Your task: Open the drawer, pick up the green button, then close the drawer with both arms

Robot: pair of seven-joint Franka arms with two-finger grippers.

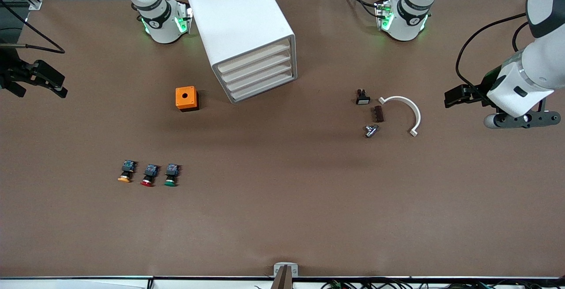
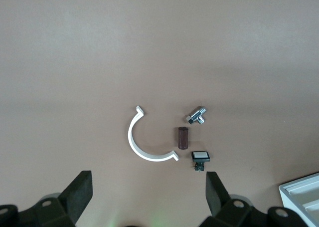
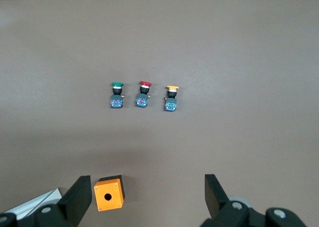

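The white four-drawer cabinet [image 1: 240, 20] stands between the arm bases, all drawers shut. The drawer [image 1: 260, 78] is third from the top, with a cream front. The green-capped button [image 1: 171, 175] lies on the table nearer the front camera, toward the right arm's end; it also shows in the right wrist view [image 3: 117, 95]. My right gripper [image 1: 42, 91] hangs open and empty over the table's edge at the right arm's end, its own view [image 3: 147, 197] showing wide jaws. My left gripper [image 1: 452, 97] hangs open and empty over the left arm's end [image 2: 148, 194].
A red-capped button [image 1: 149, 175] and a yellow-capped one [image 1: 126, 172] lie beside the green one. An orange box [image 1: 186, 98] sits beside the cabinet. A white half ring [image 1: 408, 112], brown piece [image 1: 378, 114], metal fitting [image 1: 371, 130] and white-capped switch [image 1: 362, 97] lie toward the left arm's end.
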